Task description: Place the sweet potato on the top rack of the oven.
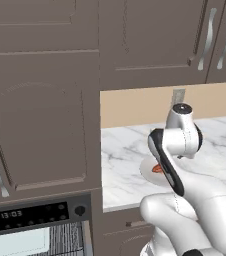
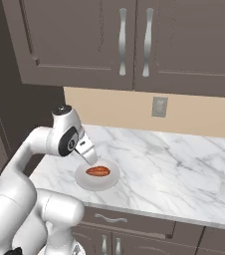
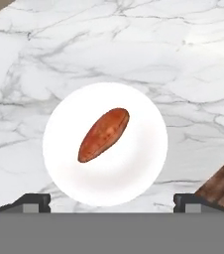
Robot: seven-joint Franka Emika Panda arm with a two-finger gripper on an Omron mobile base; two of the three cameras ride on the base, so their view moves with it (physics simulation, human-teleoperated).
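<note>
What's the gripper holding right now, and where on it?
Nothing. The gripper is open and hovers above the sweet potato, which lies untouched on the plate on the marble counter.

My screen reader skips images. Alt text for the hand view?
A sweet potato lies on a round white plate on a marble counter, seen from above. The open gripper hovers over it, fingertips wide apart.

brown cabinets (image 2: 134, 45) over a marble counter (image 2: 174, 169) — beige backsplash (image 2: 204, 117).
</note>
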